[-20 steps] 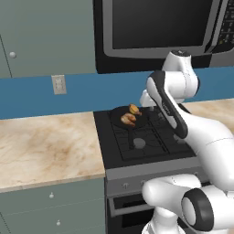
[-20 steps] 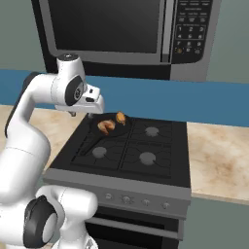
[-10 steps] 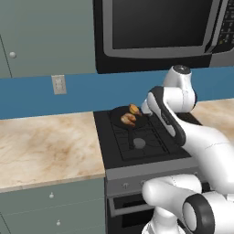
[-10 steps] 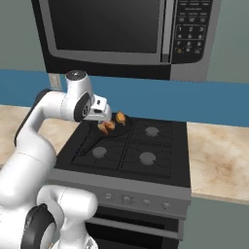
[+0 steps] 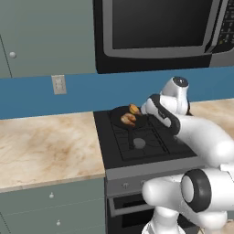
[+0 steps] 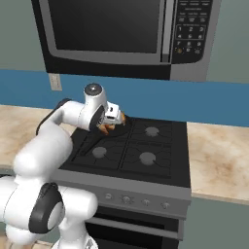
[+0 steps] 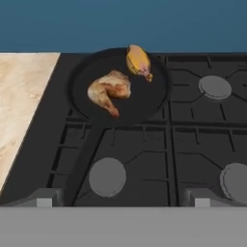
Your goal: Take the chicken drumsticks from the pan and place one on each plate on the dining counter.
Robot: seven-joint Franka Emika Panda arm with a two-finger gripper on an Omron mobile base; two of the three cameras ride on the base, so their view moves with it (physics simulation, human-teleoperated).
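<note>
Lowering toward the stove, the gripper (image 6: 115, 122) is now hanging over the pan (image 7: 120, 87), jaws spread apart. Both chicken drumsticks are lying inside it: the larger drumstick (image 7: 110, 90) left, the smaller drumstick (image 7: 138, 61) right. Hand view is revealing the pan's handle (image 7: 86, 159).

Black pan (image 7: 120, 87) on rear-left stove burner, long handle pointing toward stove front. 2 golden-brown drumsticks inside: larger one (image 7: 110, 90) near centre, smaller orange-tinged one (image 7: 137, 61) against far rim, slightly apart
</note>
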